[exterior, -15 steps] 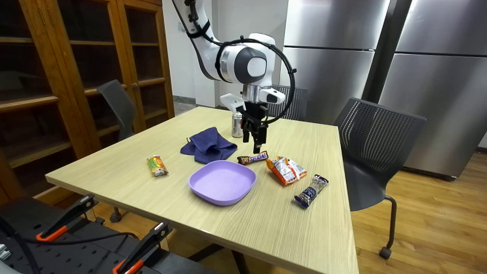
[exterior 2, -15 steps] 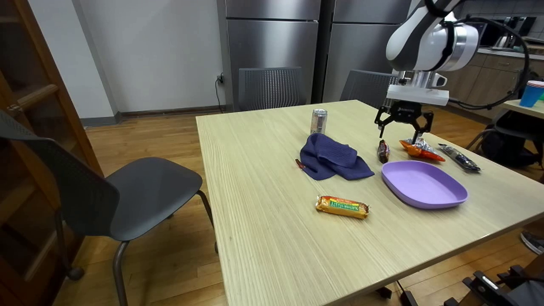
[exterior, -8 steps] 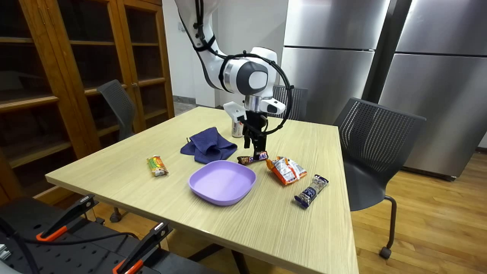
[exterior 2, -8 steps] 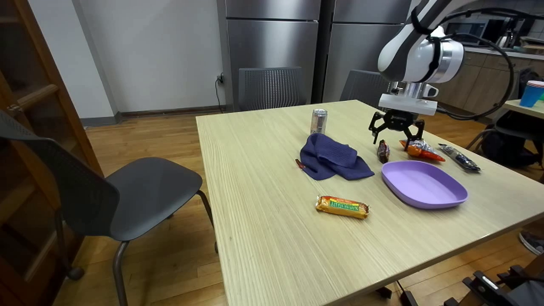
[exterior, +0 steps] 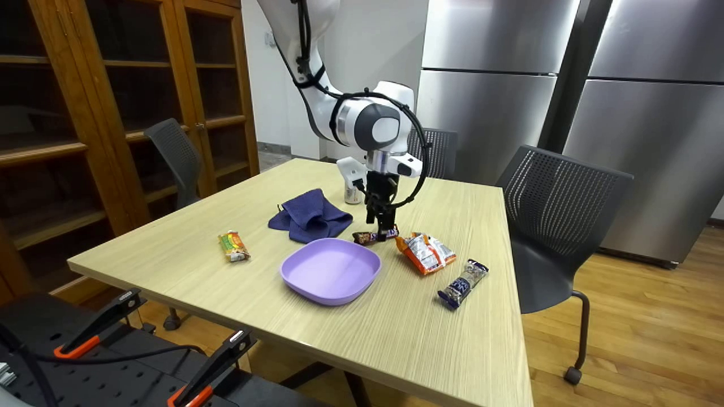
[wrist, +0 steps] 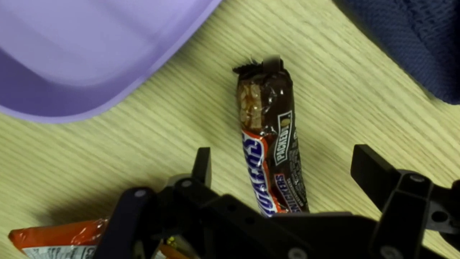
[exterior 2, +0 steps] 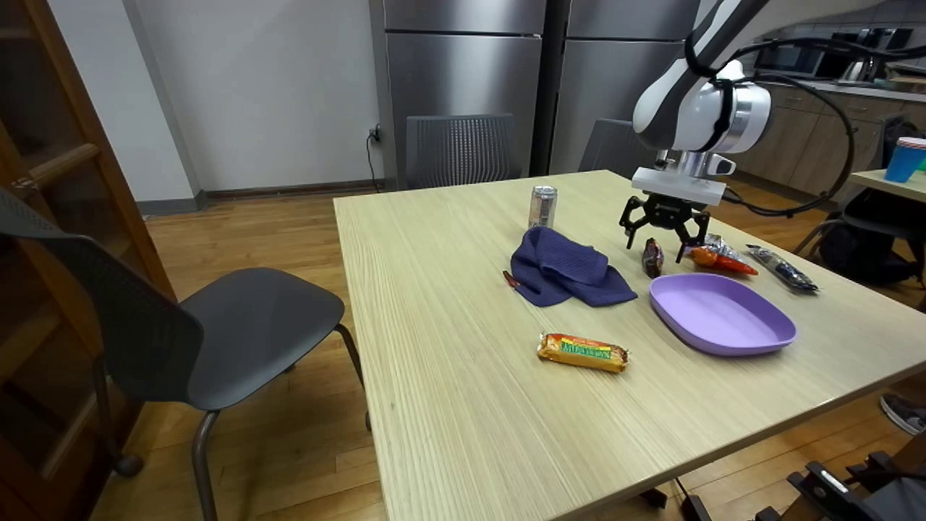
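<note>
A brown Snickers bar [wrist: 267, 144] lies on the table; its near end is hidden behind the gripper body in the wrist view. My black gripper [wrist: 282, 162] hangs low over it, open, with one finger on each side and space between both fingers and the wrapper. In both exterior views the gripper [exterior 2: 655, 253] points downward above the bar [exterior: 365, 238]. Close by sits the purple plate [exterior: 331, 271], and its rim [wrist: 143, 75] shows at upper left in the wrist view. An orange and silver snack bag [exterior: 427, 252] lies on the bar's other side.
A dark blue cloth [exterior: 311, 217] lies crumpled near the bar, with a silver can [exterior 2: 542, 208] standing behind it. A yellow-orange snack bar [exterior 2: 583, 352] and a dark wrapped bar [exterior: 464, 284] rest farther out. Chairs [exterior: 560, 226] stand around the table.
My gripper has come down closer to the Snickers bar, shifting a little left in an exterior view. It has stayed open, and the things on the table have not moved.
</note>
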